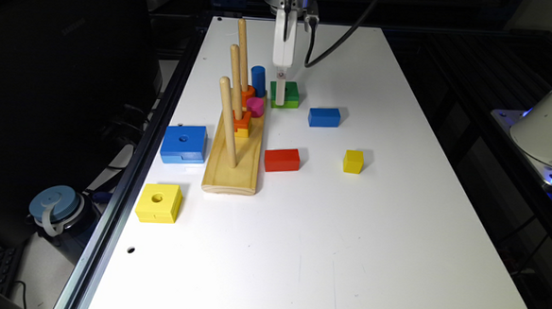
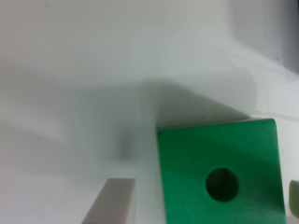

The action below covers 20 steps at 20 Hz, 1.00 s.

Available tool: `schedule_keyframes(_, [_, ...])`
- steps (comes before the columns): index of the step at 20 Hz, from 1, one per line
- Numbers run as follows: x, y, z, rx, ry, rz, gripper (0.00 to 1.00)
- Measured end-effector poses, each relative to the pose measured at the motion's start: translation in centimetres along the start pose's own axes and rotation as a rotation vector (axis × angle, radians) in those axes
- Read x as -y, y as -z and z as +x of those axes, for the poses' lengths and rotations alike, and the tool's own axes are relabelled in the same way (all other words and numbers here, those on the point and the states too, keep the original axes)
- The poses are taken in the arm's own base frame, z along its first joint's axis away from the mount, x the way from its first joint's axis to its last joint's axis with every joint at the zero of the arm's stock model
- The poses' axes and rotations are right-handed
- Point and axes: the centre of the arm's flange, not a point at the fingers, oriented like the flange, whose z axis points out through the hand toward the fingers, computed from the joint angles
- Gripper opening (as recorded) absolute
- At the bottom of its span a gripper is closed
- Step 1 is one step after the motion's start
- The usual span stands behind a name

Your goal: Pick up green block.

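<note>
Gripper (image 1: 279,98) low over green block (image 1: 285,94), which lies flat on the white table (image 1: 348,224) just beside the wooden peg base (image 1: 235,164), on the exterior view's right of it. Wrist view: green block (image 2: 219,172) between two pale fingers (image 2: 112,203), one each side, jaws apart, block's edges not gripped. Far finger cut off at frame edge. Bare table behind the block; blue brick (image 1: 324,117) near.
</note>
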Motion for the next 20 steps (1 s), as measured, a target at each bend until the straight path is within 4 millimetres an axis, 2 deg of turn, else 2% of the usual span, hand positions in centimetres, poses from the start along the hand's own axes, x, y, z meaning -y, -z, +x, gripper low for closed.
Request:
schedule_keyframes(10, [0.0, -1.2, -0.1, -0.001, 0.0, 0.002, 1.0])
schedule_keyframes(20, [0.2, -1.1, 0.0, -0.004, 0.002, 0.005, 1.0])
